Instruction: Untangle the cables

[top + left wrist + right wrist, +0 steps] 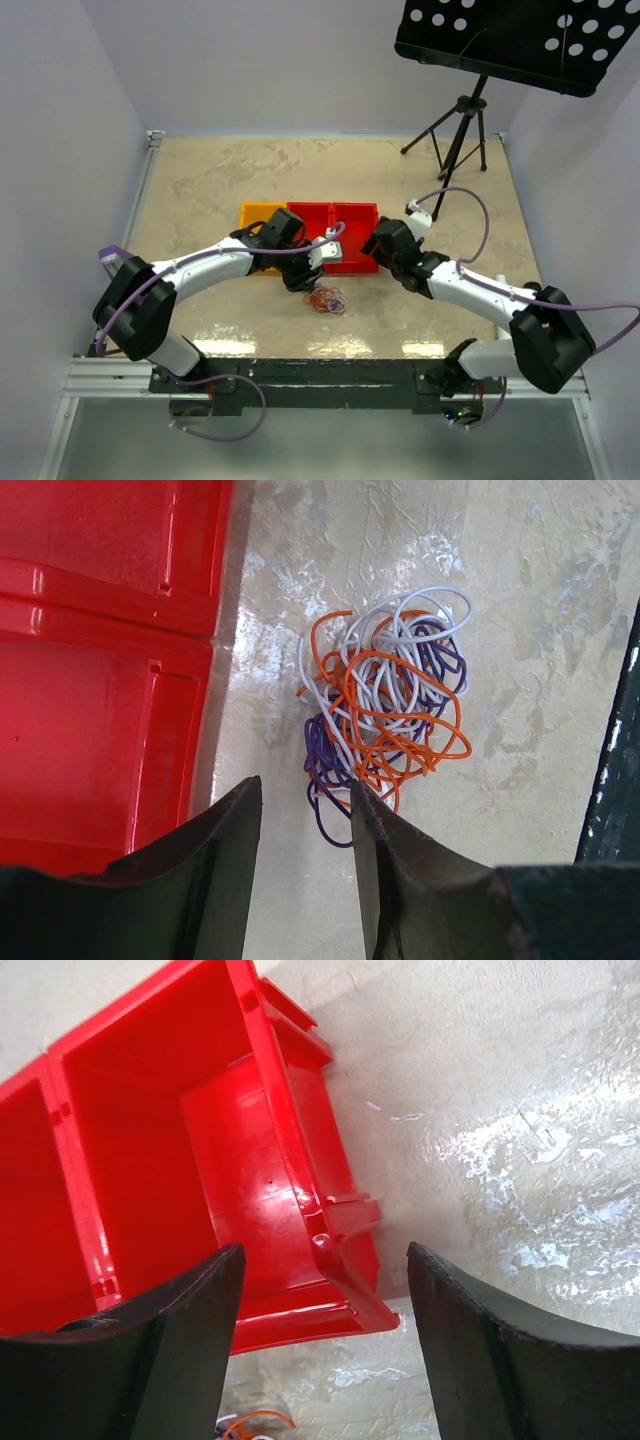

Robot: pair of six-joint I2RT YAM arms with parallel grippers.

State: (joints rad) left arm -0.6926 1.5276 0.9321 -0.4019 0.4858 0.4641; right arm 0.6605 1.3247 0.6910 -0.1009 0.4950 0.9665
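cables (385,705) lie tangled on the bench (520,600), just near of the red bins (100,710). probably light, limp, springy: pinch an outer orange loop. left end effector (305,795) hovers over it, spread; right end effector (325,1250) spread above one bin.

Surface (200,180): beige, mottled, glossy toward the near edge.

Lying on it:
- orange bin (258,213), left red bin (312,215) and right red bin (356,222), side by side in one row
- cables (327,298), an orange, white and purple tangle just in front of the red bins
- black tripod stand (455,135), at the far right
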